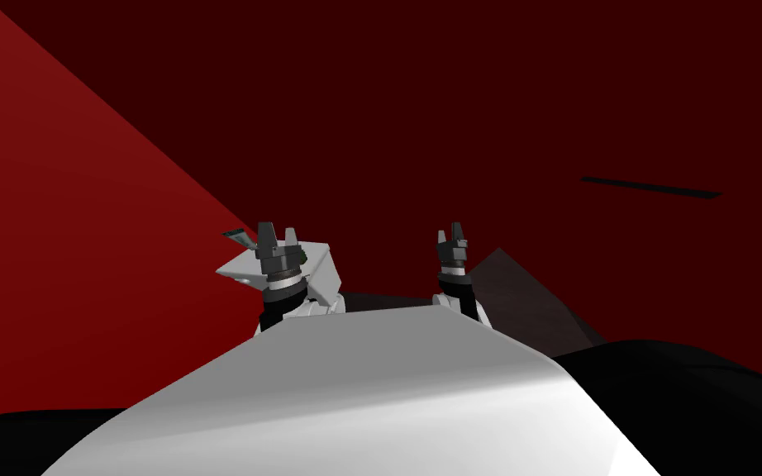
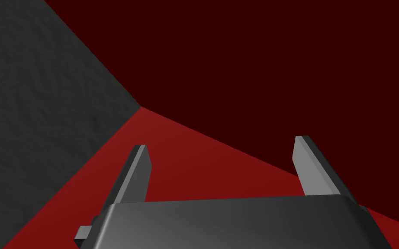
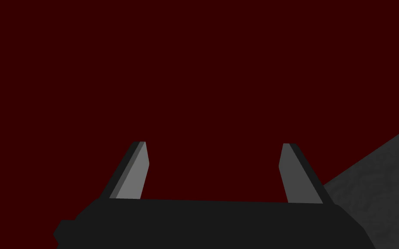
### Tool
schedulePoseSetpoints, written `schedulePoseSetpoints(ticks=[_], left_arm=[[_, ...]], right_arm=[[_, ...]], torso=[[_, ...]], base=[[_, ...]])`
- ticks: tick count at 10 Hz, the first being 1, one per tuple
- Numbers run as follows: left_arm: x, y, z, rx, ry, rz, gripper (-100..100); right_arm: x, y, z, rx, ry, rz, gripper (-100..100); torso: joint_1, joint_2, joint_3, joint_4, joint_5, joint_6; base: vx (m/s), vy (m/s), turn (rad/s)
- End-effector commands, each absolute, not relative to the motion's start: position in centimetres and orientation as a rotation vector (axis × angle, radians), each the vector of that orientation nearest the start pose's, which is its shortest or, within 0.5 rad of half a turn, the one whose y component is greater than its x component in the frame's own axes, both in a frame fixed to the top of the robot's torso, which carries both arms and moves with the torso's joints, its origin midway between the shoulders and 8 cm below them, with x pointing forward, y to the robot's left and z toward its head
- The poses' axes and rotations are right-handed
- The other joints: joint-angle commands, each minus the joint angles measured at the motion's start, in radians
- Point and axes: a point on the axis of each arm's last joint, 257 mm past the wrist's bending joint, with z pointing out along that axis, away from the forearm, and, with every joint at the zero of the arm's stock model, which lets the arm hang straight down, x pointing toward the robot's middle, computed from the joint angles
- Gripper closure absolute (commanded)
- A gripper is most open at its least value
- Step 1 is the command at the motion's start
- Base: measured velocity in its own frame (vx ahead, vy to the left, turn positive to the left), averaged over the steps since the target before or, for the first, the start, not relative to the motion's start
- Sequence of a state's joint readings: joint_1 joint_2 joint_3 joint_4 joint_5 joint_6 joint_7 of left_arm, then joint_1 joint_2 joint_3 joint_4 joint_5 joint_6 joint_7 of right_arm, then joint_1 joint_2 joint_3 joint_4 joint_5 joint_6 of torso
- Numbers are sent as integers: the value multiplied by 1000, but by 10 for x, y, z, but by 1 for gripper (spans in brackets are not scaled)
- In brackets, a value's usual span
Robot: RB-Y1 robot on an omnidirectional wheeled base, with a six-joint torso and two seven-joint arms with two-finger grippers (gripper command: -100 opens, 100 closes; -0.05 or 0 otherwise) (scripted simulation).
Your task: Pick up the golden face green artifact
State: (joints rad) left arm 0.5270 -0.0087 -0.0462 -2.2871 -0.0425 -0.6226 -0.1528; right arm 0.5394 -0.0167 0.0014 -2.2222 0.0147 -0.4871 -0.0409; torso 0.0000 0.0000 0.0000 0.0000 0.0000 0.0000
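Observation:
A small grey-green thing (image 1: 237, 237) pokes out just left of my left gripper (image 1: 278, 235), on the top of a white angular block (image 1: 321, 268); I cannot tell what it is. In the left wrist view my left gripper (image 2: 222, 147) is open with nothing between its fingers, facing a corner where red walls meet a grey floor (image 2: 34, 108). My right gripper (image 1: 452, 234) is held up to the right of it. Its wrist view shows the right gripper (image 3: 213, 147) open and empty before a dark red wall.
Red walls close in ahead, a brighter one (image 1: 65, 231) on the left and a dark one (image 1: 454, 107) across the front. A thin black slit (image 1: 650, 188) marks the dark wall at right. Grey floor (image 1: 528, 297) lies beyond my right arm.

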Motion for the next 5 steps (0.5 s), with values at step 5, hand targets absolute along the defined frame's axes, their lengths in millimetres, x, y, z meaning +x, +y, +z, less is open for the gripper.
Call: schedulePoseSetpoints(ticks=[5], left_arm=[[328, 283, 18, -536, 739, -1159, -100]], right_arm=[[353, -284, -17, 741, 695, 1293, 0]], torso=[[2, -1, 0, 0, 0, 0]], base=[[9, 15, -3]])
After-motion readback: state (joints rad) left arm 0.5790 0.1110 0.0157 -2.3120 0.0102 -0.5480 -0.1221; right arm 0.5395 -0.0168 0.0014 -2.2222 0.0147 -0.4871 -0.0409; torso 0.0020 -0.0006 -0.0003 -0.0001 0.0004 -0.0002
